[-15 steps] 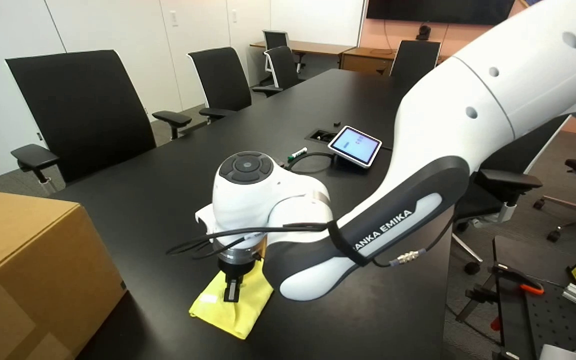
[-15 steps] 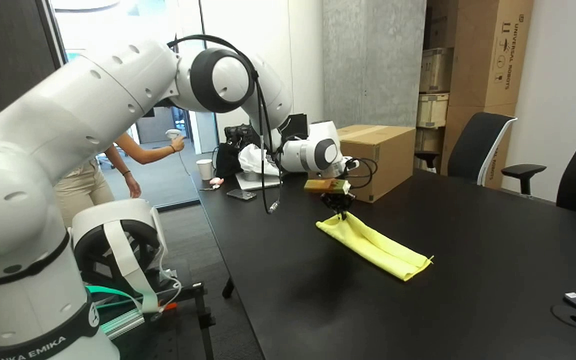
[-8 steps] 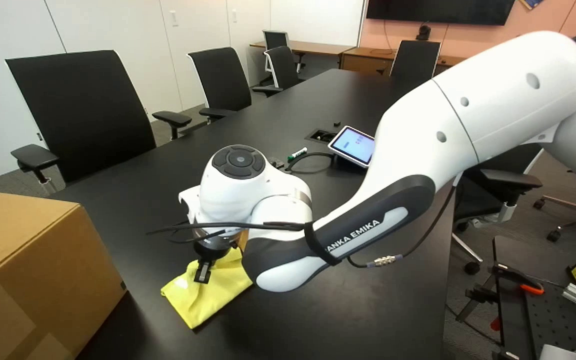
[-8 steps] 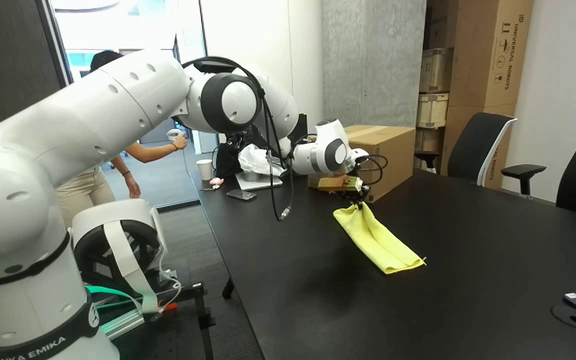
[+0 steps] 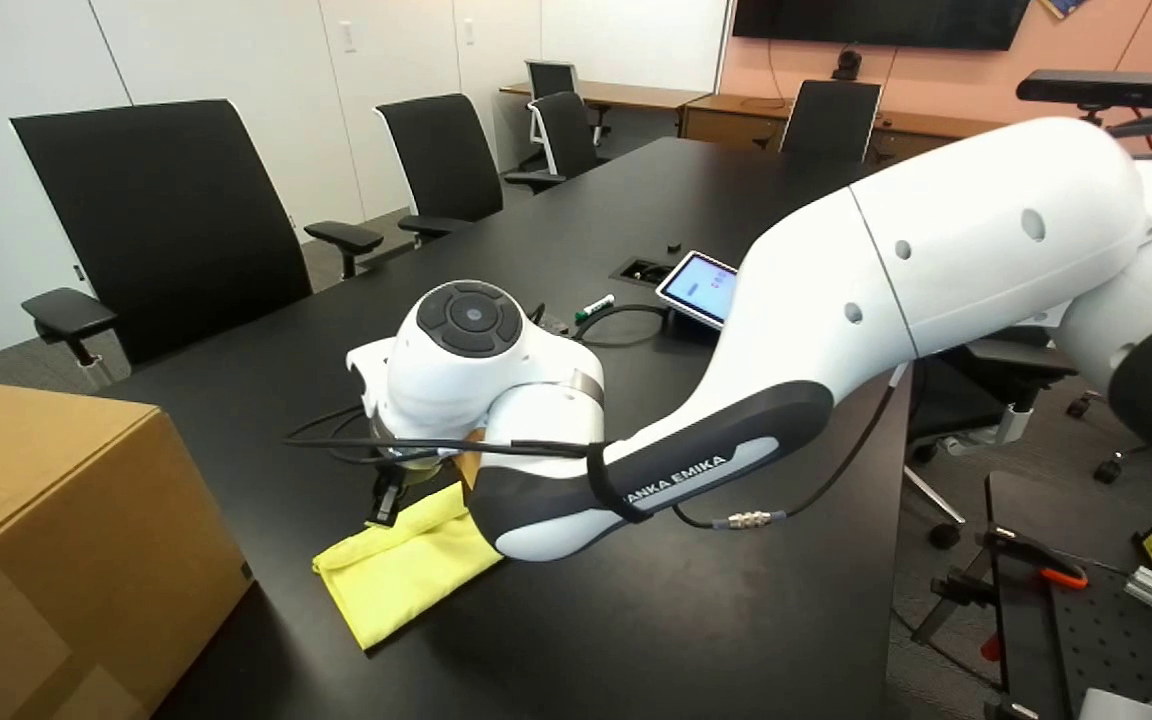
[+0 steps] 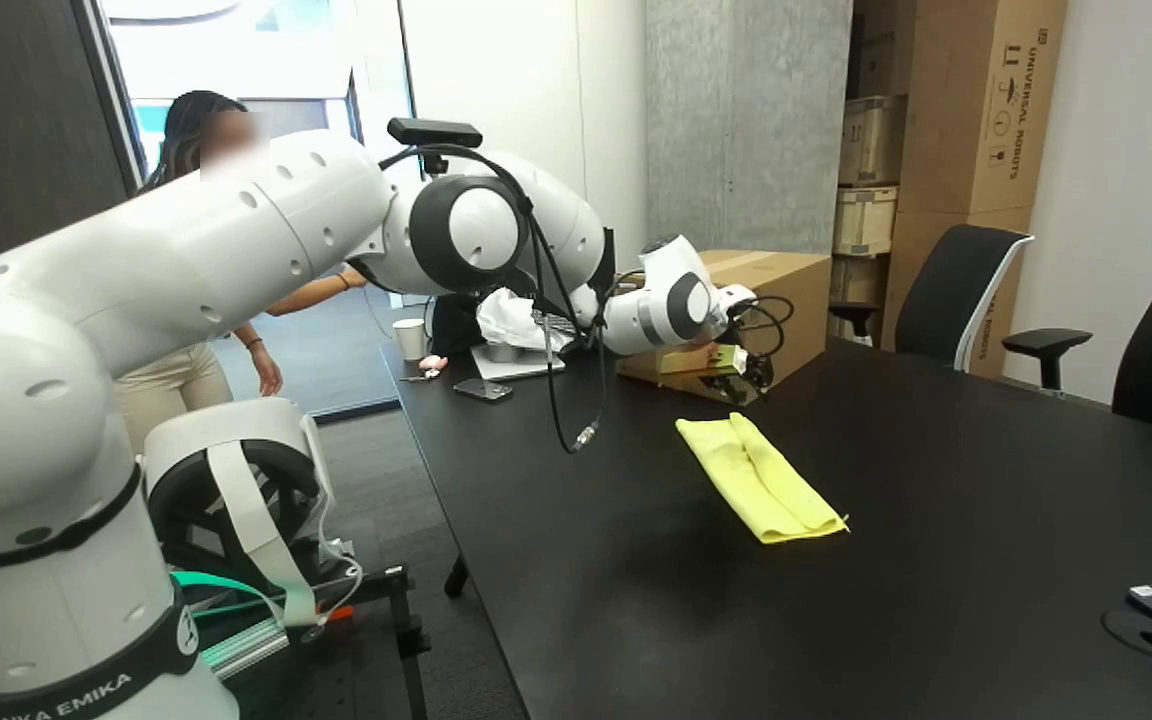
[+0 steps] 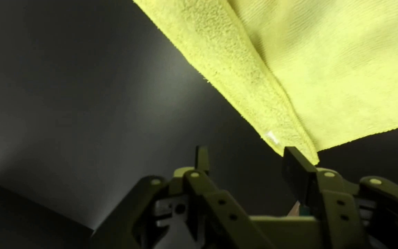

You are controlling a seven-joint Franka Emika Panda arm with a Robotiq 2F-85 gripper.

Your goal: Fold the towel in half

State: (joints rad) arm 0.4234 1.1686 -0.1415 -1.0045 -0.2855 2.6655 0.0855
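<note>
Yellow towel (image 5: 411, 580) lies on the bench (image 6: 936, 600), near the cardboard box (image 5: 86, 550) but apart from it, a strip along one edge folded over. End effector (image 7: 247, 159) also near the box, jaws spread; hard to say whether one touches the towel's corner. Tablet (image 5: 700, 287) and marker (image 5: 595, 307) well apart from the box.

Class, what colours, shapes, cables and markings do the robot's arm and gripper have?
The arm is glossy white and rounded, with dark grey panels, white "EMIKA" lettering and a black strap. Near its end sits a round, dark button pad. Black cables run along the arm, with a silver connector. The gripper is dark, with two jointed fingers and pale round pins.
</note>
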